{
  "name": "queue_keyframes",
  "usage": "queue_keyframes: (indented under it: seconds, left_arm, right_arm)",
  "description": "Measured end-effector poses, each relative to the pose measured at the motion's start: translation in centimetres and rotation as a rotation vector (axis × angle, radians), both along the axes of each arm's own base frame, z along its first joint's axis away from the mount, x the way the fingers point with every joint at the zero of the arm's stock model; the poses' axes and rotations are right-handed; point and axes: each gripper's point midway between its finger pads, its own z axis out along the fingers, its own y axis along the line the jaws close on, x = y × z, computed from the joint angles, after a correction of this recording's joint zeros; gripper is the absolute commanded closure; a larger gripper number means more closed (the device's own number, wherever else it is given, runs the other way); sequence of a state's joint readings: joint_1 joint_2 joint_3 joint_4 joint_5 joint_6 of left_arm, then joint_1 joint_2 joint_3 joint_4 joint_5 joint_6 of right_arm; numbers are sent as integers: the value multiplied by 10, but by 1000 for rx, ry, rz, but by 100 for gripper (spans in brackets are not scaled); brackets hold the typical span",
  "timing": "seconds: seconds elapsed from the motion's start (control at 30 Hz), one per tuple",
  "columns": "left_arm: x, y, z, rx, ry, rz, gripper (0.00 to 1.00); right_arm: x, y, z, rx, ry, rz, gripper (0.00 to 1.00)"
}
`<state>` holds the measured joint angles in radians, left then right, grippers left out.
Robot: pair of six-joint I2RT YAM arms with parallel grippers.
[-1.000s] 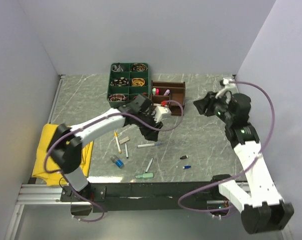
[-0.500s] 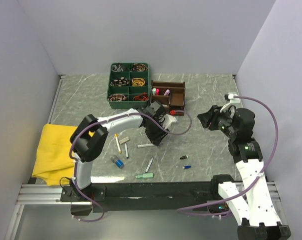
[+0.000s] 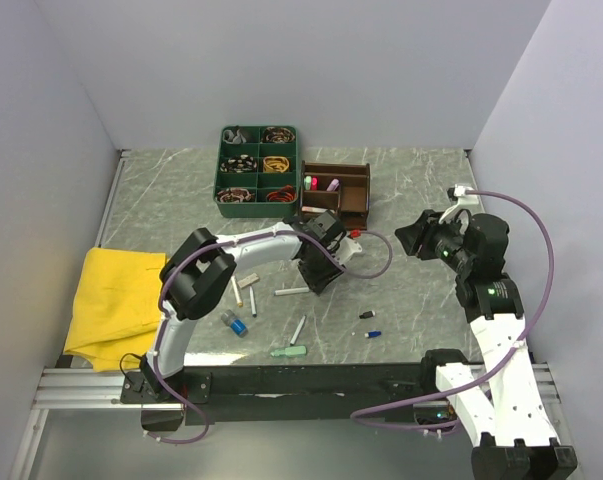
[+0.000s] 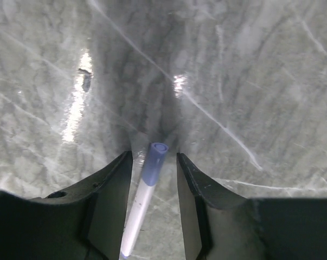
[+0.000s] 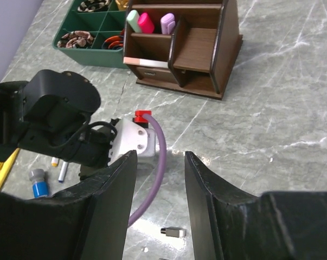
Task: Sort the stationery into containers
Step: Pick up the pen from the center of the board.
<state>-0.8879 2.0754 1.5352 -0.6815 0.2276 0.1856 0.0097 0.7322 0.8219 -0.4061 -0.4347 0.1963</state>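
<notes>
A white pen with a blue cap [image 4: 136,214] lies on the marble table between my left gripper's [image 4: 154,156] open jaws, touching neither finger; in the top view the pen [image 3: 289,291] lies just left of the left gripper [image 3: 317,279]. The dark brown wooden organiser [image 3: 352,195] stands behind it, holding mint, pink and lilac highlighters [image 5: 146,23]. My right gripper [image 3: 411,231] hangs open and empty above the table, right of the organiser [image 5: 204,51]. Loose stationery lies near the front: two short pens [image 3: 243,293], a blue cap [image 3: 238,326], a white pen [image 3: 298,329], a mint highlighter [image 3: 290,351].
A green divided tray [image 3: 258,177] of coiled items stands left of the organiser. A yellow cloth [image 3: 116,305] lies at the front left. A small black bit [image 3: 366,314] and a blue bit [image 3: 373,333] lie front right. The left arm's purple cable [image 5: 159,162] loops below the right gripper.
My left gripper has moved right and down and now straddles the white and blue pen. My right gripper has drawn back a little to the right.
</notes>
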Motion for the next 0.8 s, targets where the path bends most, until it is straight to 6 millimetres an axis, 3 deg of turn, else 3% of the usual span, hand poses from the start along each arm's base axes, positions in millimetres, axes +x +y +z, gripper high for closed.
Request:
queue_keyframes:
  seconds: [0.23,0.47,0.6,0.7,0.8]
  left_arm:
    - [5,2,-1,29,-38,7,63]
    - [7,5,-3,45,-57,3,95]
    - [7,5,2,40,-43,4,99]
    - [17,-2,23,-1,-34,14,99]
    - [52,-23,71,-129,-92,53,99]
  right_arm:
    - [2,-8,-6,-2,11,-26,52]
    - [2,-8,-6,-4,10,-23,53]
    - [2,-9,-6,-13,6,-21,53]
    - [0,-9,-7,-17,9,-18,53]
    - [-4,-7,-5,-11,5,-5,55]
